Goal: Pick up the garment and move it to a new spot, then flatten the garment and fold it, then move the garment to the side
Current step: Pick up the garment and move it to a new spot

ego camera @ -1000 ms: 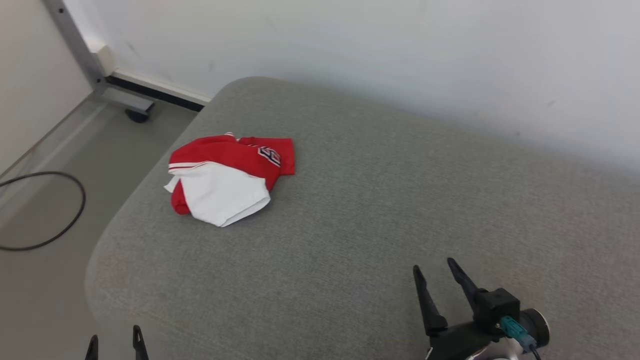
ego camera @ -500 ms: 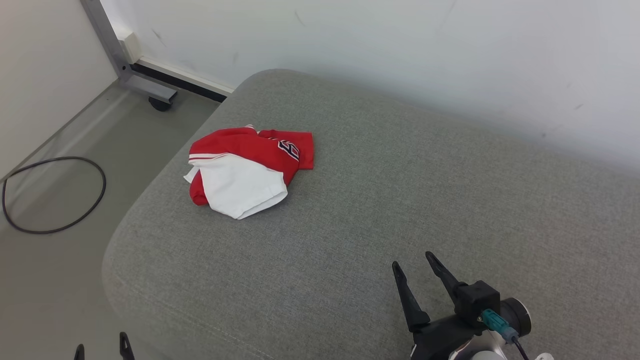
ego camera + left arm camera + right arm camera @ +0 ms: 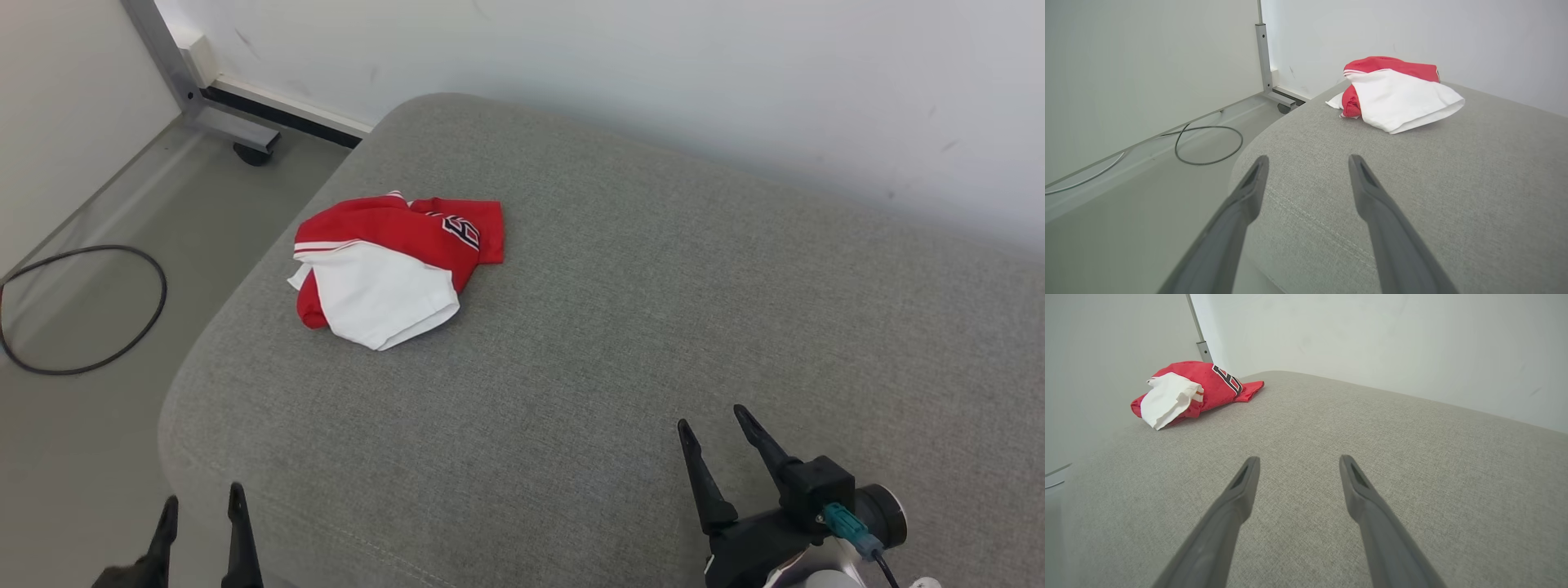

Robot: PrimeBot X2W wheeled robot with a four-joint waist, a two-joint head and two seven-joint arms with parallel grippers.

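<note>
Well ahead of the left claw (image 3: 202, 496) and a little to its right, the garment (image 3: 384, 261) lies bunched in a red-and-white heap on the grey cushion (image 3: 620, 310). From the right claw (image 3: 710, 418) it is far forward and off to the left. Both claws stand spread wide and hold nothing. The left one hangs at the cushion's near corner, the right one over bare cushion.

The heap looks layered, with a white panel on top of red folds. A shallow pinch would likely take only that top layer, and the garment would then unroll or trail instead of lifting clear.

The garment sits close to the cushion's rounded edge, on the left side of the cushion. A nudge or drag that way could slide it off onto the floor (image 3: 98, 441), where a cable (image 3: 155, 306) lies.

The cushion looks soft. Fingers coming down steeply could dig into its cover and catch, or pinch the cover along with the cloth.

If both claws close in on so small a heap, their fingers may knock together, the right one at the end of a long reach.
</note>
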